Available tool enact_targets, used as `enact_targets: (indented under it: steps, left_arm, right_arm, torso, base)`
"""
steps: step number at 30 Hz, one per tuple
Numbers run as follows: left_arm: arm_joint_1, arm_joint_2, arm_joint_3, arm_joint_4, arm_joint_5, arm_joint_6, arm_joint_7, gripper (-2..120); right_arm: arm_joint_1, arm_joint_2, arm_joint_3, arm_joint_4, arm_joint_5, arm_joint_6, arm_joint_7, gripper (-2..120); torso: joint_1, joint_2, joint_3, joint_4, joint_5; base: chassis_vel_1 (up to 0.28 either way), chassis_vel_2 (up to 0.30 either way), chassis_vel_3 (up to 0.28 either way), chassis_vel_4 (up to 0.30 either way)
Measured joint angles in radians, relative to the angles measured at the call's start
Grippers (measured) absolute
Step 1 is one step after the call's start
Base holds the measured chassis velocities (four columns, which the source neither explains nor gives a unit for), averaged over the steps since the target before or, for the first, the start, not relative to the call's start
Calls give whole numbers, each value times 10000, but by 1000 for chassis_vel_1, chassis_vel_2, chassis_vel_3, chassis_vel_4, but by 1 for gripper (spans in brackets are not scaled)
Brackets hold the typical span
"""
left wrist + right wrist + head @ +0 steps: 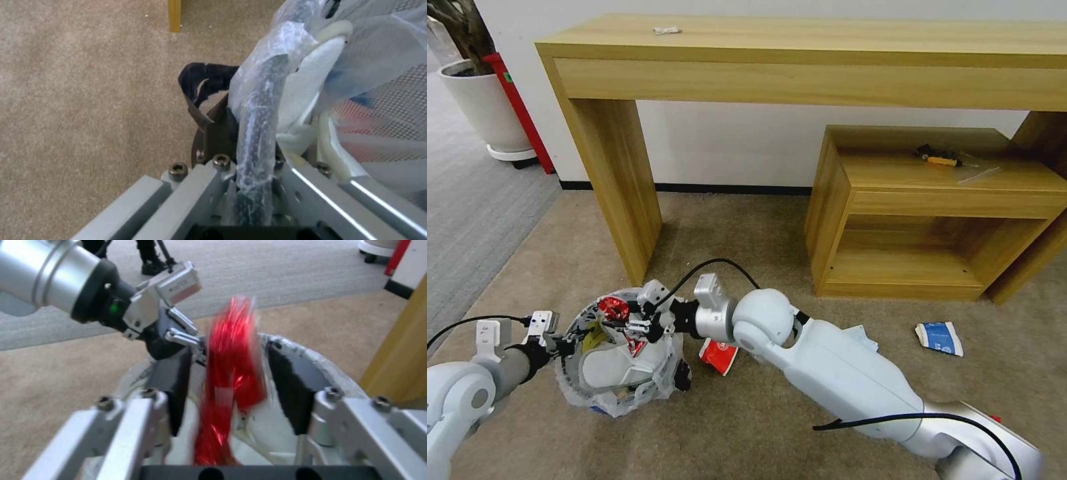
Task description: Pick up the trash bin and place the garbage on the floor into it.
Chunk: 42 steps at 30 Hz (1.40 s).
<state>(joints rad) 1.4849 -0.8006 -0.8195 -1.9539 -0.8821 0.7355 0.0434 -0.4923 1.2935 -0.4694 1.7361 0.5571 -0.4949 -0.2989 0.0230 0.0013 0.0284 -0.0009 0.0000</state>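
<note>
The left end effector (564, 345) grips the rim of the small round black bag-lined trash bin (620, 393). Above the bin, the right end effector (231, 386) is spread open, a shiny red wrapper (231, 350) between its fingers.

The head view looks forward and down from above onto the trash bin (620, 357) on the floor (747, 413), both arms reaching in below. The left wrist view sits right against the bin's rim (258, 110), looking along it. The right wrist view looks across the bin's mouth from just above; all three share the bin.
</note>
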Motion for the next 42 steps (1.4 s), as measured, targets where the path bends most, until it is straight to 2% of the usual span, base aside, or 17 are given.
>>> enact_targets:
  steps: [1,2,5,6,8,9,12,15,18,20,22,27,33,37,38,41,42]
  left_arm:
    - [2,-26,0,-37,-3,0,-26,0]
    - [2,-26,0,-37,-3,0,-26,0]
    - [6,-91,17,-97,-3,0,-90,0]
    - [6,-91,17,-97,-3,0,-90,0]
    - [-3,-150,37,-102,6,0,-116,0]
    - [-3,-150,37,-102,6,0,-116,0]
    - [33,-248,-54,-40,22,0,-137,0]
    - [121,-328,-255,91,67,0,-131,0]
    - [165,-334,-377,236,121,0,-107,0]
    - [278,-302,-549,369,196,0,-13,0]
    - [290,-299,-579,394,197,0,-4,0]
    - [308,-326,-770,473,140,0,26,0]
    - [311,-313,-779,441,89,0,46,0]
    - [267,-290,-715,464,90,-1,58,0]
    - [267,-290,-715,464,90,-1,58,0]
    - [226,-284,-629,488,106,0,65,0]
    - [226,-284,-629,488,106,0,65,0]
  right_arm:
    - [-26,-18,23,7,-5,4,57,54]
    - [-26,-18,23,7,-5,4,57,54]
    - [-116,-87,247,150,35,0,184,68]
    - [-116,-87,247,150,35,0,184,68]
    - [-185,-104,444,225,92,3,297,78]
    - [-185,-104,444,225,92,3,297,78]
    - [-373,-87,878,191,187,24,945,93]
    - [-685,-247,1421,-31,143,49,1251,99]
    - [-1068,-564,1840,-251,87,128,1444,100]
    - [-1595,-979,2281,-837,76,325,1719,100]
    - [-1689,-1055,2374,-997,73,366,1728,100]
    - [-2343,-1679,2957,-2565,-23,765,1267,100]
    - [-2569,-1138,3198,-3799,9,799,1692,100]
    - [-2518,-713,3195,-4480,527,215,3223,100]
    - [-2518,-713,3195,-4480,527,215,3223,100]
    - [-2397,-301,3132,-4878,1442,-297,4527,100]
    - [-2397,-301,3132,-4878,1442,-297,4527,100]
  torso:
    - [0,0,0,0,0]
    - [0,0,0,0,0]
    - [-1,0,-1,-1,1]
    - [-1,0,-1,-1,1]
    - [-1,0,-1,0,1]
    - [-1,0,-1,0,1]
    - [-1,0,-1,0,1]
    - [-1,0,-1,6,2]
    - [-1,0,-1,2,2]
    - [-1,1,0,-4,4]
    - [-1,1,-1,-4,4]
    - [-1,1,-1,-5,1]
    - [-1,1,-1,4,3]
    - [-1,1,0,-1,1]
    - [-1,1,0,-1,1]
    - [-1,1,-1,2,1]
    - [-1,1,-1,2,1]
  base:
    - [0,0,0,0]
    - [0,0,0,0]
    - [0,0,0,0]
    - [0,0,0,0]
    - [0,0,0,0]
    - [0,0,0,0]
    - [0,0,0,0]
    - [0,0,0,0]
    - [0,0,0,0]
    - [0,0,0,0]
    - [0,0,0,0]
    - [0,0,0,0]
    - [0,0,0,0]
    - [0,0,0,0]
    - [0,0,0,0]
    - [0,0,0,0]
    - [0,0,0,0]
